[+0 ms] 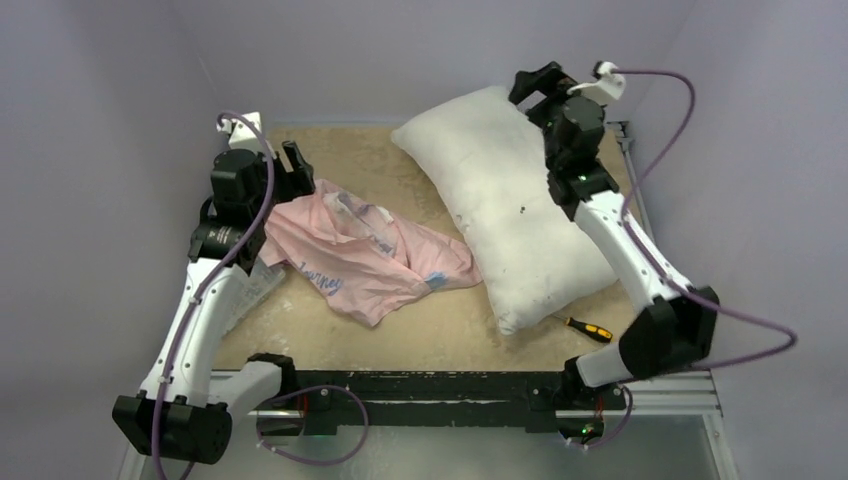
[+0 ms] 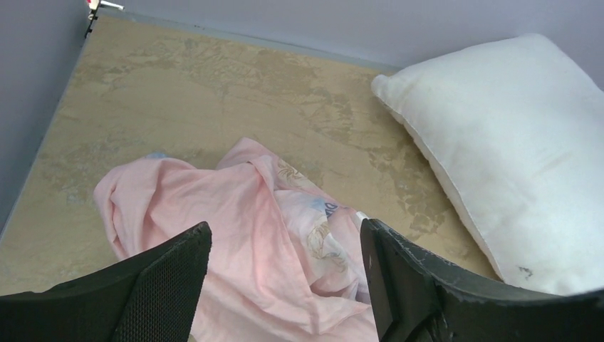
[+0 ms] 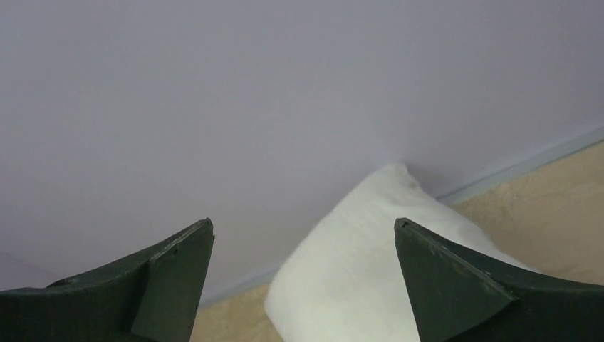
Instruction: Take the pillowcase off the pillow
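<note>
The pillowcase (image 1: 360,255) lies crumpled on the table left of centre, pale pink reverse side up with blue script. It is off the pillow (image 1: 505,205), a plump white cushion lying bare and diagonal at the right. My left gripper (image 1: 297,165) is open and empty above the pillowcase's far left edge; the pink fabric (image 2: 242,235) shows between its jaws in the left wrist view. My right gripper (image 1: 535,88) is open and empty above the pillow's far corner, which shows in the right wrist view (image 3: 356,271).
A screwdriver (image 1: 588,328) with a yellow and black handle lies on the table near the pillow's near corner. Lilac walls close in the back and sides. The tan tabletop (image 1: 330,345) runs to the metal front rail (image 1: 430,385).
</note>
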Motion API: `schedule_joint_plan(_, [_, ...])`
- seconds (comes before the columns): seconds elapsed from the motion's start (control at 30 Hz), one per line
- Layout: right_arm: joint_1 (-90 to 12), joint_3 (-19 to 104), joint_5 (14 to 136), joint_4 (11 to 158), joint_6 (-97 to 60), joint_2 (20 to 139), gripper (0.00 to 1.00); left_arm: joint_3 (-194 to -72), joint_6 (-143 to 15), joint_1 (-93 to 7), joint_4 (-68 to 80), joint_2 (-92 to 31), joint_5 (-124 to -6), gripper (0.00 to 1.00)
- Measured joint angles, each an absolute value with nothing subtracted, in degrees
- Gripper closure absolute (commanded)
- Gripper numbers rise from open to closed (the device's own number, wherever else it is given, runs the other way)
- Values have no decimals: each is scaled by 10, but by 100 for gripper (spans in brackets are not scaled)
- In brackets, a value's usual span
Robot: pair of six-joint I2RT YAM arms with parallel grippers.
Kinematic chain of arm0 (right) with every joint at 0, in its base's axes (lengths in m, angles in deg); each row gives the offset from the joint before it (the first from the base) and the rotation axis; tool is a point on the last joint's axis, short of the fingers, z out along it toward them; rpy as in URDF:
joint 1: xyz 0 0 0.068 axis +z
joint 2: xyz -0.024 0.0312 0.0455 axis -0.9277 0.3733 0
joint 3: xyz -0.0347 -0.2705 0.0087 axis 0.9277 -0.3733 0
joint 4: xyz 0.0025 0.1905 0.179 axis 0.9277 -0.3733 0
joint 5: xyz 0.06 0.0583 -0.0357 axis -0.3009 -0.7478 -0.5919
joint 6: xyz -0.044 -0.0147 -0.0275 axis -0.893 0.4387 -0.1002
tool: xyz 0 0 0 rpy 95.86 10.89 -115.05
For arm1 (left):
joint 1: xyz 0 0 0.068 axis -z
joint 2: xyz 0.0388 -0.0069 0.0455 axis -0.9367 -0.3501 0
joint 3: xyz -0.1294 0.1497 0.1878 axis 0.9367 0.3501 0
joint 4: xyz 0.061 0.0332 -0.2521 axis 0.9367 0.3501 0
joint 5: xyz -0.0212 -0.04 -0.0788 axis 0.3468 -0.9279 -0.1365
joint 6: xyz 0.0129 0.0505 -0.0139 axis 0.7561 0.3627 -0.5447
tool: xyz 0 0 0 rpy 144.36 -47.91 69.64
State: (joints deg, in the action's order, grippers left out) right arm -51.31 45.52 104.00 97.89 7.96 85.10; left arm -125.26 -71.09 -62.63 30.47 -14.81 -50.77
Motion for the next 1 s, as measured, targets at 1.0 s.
schedule_joint_plan(1.0, [-513, 170, 1258, 874, 73, 246, 1, -1049, -699, -513, 339, 241, -277, 5])
